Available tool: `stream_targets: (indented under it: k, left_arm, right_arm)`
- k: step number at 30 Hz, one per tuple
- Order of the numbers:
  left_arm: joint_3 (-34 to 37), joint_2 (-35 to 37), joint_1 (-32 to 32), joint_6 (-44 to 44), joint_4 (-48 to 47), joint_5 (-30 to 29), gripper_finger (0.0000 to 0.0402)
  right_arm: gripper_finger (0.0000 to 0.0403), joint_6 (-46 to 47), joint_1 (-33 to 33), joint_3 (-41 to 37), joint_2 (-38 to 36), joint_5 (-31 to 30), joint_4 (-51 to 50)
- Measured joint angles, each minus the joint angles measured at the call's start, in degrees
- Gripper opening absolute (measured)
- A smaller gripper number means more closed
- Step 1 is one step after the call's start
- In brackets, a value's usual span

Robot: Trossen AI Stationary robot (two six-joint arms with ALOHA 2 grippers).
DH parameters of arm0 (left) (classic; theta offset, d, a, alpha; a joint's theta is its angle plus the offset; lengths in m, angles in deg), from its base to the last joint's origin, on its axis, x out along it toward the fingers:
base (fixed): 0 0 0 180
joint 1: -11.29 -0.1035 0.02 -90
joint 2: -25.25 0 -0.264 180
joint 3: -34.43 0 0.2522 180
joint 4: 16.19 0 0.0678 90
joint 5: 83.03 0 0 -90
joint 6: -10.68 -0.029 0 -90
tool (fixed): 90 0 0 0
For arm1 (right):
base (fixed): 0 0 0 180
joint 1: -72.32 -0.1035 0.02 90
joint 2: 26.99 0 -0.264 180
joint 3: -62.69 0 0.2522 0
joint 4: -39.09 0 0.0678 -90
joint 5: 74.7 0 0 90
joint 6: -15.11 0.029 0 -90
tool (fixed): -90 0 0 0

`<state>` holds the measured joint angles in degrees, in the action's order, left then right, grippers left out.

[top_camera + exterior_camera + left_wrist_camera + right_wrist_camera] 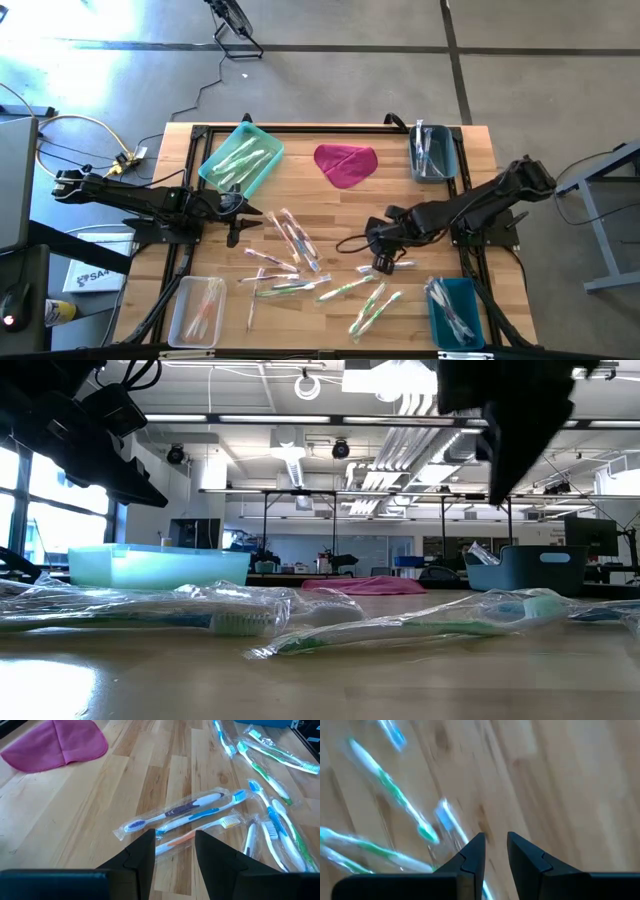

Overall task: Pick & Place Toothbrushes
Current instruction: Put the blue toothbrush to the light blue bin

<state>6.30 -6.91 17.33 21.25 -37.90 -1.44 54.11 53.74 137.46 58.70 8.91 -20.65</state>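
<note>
Nearest the low cam: two wrapped toothbrushes [300, 622] lying flat on the wood counter [320, 680], wrappers crinkled and shiny. The rest are scattered mid-counter; some sit in bins.

L to R from above: clear bin [198, 308] at front-left w/ a few brushes; left hand [238, 222] over the counter just beside the pile's edge, fingers apart, nothing between them. Light teal tray [243, 157] behind it holds several. Magenta cloth [346, 163] at back-centre. Right hand [383, 263] low over the loose pile, fingers a small gap apart, holding a wrapped toothbrush. Two blue bins on the right, one at back [436, 152], one at front [456, 310].

Risks, as a guess: slick wrappers overlap, so a pinch could lift two or slide off; the arms could crowd each other.

Count: 2 arms, 4 bins, 1 cloth; approx. 15 loose brushes, exact no. unclear.
</note>
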Motion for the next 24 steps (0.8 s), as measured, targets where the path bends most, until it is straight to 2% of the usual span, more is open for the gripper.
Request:
stream_targets:
  k: [4,10,14,24]
  left_arm:
    - [0.00,0.02,-0.01,0.02,-0.04,0.01,0.0136]
    - [0.00,0.02,-0.02,0.00,-0.09,0.00,0.0136]
    - [0.00,0.02,-0.02,0.00,-0.11,0.00,0.0136]
    - [0.01,0.02,0.00,0.00,-0.15,0.00,0.0136]
  right_arm:
    - [0.0073,5.27,-1.05,-5.02,0.00,3.91,1.25]
    - [0.0073,9.42,-3.64,-6.17,0.00,9.86,1.71]
    - [0.0073,9.00,-5.74,-6.17,0.00,8.77,1.54]
    - [0.0073,7.71,-9.38,-6.17,0.01,1.72,1.13]
